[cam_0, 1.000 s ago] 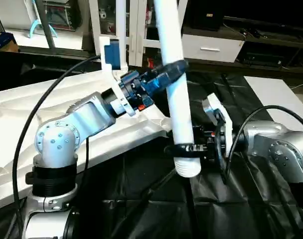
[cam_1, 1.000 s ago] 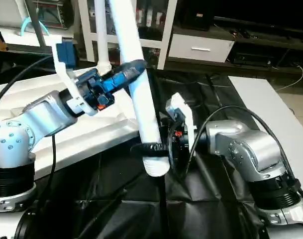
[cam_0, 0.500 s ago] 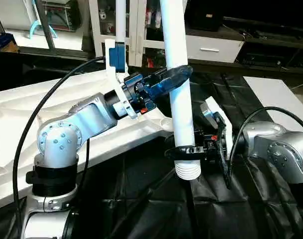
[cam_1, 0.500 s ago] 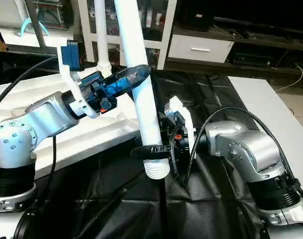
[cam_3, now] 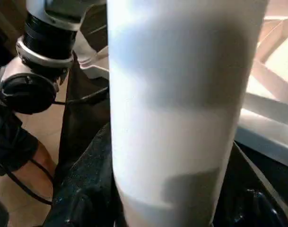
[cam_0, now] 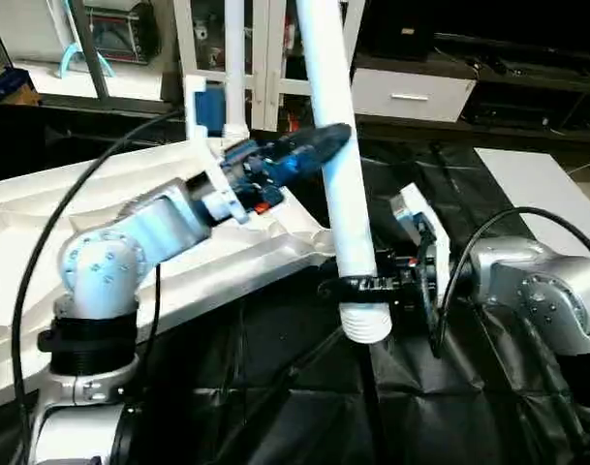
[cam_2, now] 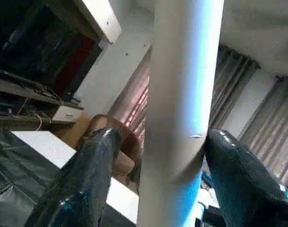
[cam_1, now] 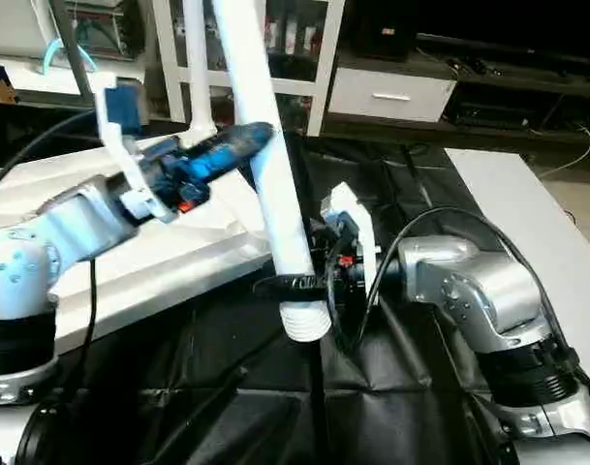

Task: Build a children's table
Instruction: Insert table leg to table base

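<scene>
- Looking down over both forearms, I see one white leg [cam_0: 338, 184] standing near upright, tilted slightly, above the black cloth [cam_0: 275, 387], its threaded end lowest and clear of the cloth.
- I find the right gripper [cam_0: 357, 288] clamped around the leg just above the threaded end; in the right wrist view the tube sits tight between both fingers [cam_3: 82, 198].
- I note the left gripper [cam_0: 319, 145] higher up the same leg. In the left wrist view its fingers [cam_2: 87, 179] flank the tube with a gap on at least one side, so I judge it unclamped.
- I see the white table top [cam_0: 101, 223] lying ribbed side up on the robot's left, just beside the leg, with another leg [cam_0: 234, 58] standing upright at its far edge.
</scene>
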